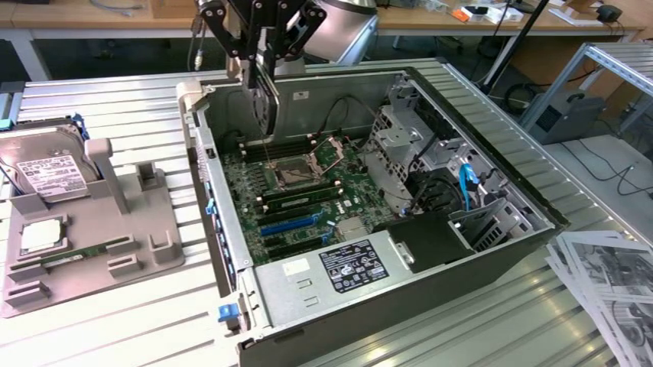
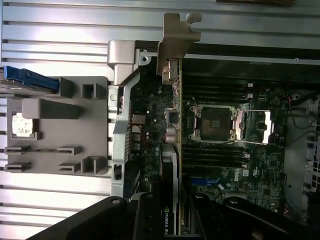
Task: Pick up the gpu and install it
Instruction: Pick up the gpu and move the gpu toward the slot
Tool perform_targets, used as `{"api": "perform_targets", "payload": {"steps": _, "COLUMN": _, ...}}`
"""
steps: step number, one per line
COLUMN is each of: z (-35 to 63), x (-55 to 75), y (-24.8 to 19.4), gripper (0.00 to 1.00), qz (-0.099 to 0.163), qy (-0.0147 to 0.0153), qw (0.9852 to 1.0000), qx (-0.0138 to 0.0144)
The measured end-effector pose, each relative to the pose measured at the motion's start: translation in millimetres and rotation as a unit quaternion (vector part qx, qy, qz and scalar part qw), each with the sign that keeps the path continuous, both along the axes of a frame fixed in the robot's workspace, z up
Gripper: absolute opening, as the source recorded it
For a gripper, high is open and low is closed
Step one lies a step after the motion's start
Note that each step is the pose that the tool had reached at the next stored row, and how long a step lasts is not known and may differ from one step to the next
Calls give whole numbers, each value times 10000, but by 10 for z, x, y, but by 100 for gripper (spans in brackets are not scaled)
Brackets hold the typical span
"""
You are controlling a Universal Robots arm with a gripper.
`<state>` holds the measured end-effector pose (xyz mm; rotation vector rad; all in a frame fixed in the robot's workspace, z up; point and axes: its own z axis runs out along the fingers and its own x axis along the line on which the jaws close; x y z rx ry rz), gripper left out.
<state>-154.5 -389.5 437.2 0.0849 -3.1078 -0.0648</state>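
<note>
My gripper hangs over the far end of the open computer case, shut on the gpu. The gpu is a dark flat card that hangs edge-down from the fingers, above the motherboard and close to the case's rear wall. In the wrist view the gpu runs edge-on from my gripper to its silver bracket, which reaches past the case rim. A blue expansion slot lies on the board, nearer the exterior view's front than the card.
A grey parts holder stands at the exterior view's left with a hard drive, a processor chip and a memory stick. Inside the case are the CPU socket, drive cage and power supply. Papers lie at the right.
</note>
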Motion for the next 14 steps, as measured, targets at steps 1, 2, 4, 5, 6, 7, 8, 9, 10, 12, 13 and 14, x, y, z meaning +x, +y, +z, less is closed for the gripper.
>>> {"api": "perform_targets", "payload": {"steps": 1, "z": 0, "x": 20, "y": 0, "gripper": 27, "qz": 0, "qy": 1, "qw": 10000, "qx": 0}}
{"api": "perform_targets", "payload": {"steps": 2, "z": 0, "x": 39, "y": 0, "gripper": 27, "qz": 0, "qy": 3, "qw": 10000, "qx": 0}}
{"api": "perform_targets", "payload": {"steps": 4, "z": 0, "x": 80, "y": 0, "gripper": 27, "qz": 0, "qy": 5, "qw": 10000, "qx": 0}}
{"api": "perform_targets", "payload": {"steps": 5, "z": 0, "x": 97, "y": 0, "gripper": 27, "qz": 0, "qy": 6, "qw": 10000, "qx": 0}}
{"api": "perform_targets", "payload": {"steps": 6, "z": 0, "x": 116, "y": 0, "gripper": 27, "qz": 0, "qy": 7, "qw": 10000, "qx": 0}}
{"api": "perform_targets", "payload": {"steps": 7, "z": 0, "x": 137, "y": 0, "gripper": 27, "qz": 0, "qy": 8, "qw": 10000, "qx": 0}}
{"api": "perform_targets", "payload": {"steps": 8, "z": 0, "x": 154, "y": 0, "gripper": 27, "qz": 0, "qy": 9, "qw": 10000, "qx": 0}}
{"api": "perform_targets", "payload": {"steps": 9, "z": 0, "x": 199, "y": 0, "gripper": 27, "qz": 0, "qy": 11, "qw": 10000, "qx": 0}}
{"api": "perform_targets", "payload": {"steps": 10, "z": 0, "x": 224, "y": 0, "gripper": 27, "qz": 0, "qy": 12, "qw": 10000, "qx": 0}}
{"api": "perform_targets", "payload": {"steps": 12, "z": 0, "x": 223, "y": 0, "gripper": 27, "qz": 0, "qy": 11, "qw": 10000, "qx": 0}}
{"api": "perform_targets", "payload": {"steps": 13, "z": 0, "x": 224, "y": 0, "gripper": 27, "qz": 0, "qy": 12, "qw": 10000, "qx": 0}}
{"api": "perform_targets", "payload": {"steps": 14, "z": 0, "x": 224, "y": 0, "gripper": 27, "qz": 0, "qy": 12, "qw": 10000, "qx": 0}}
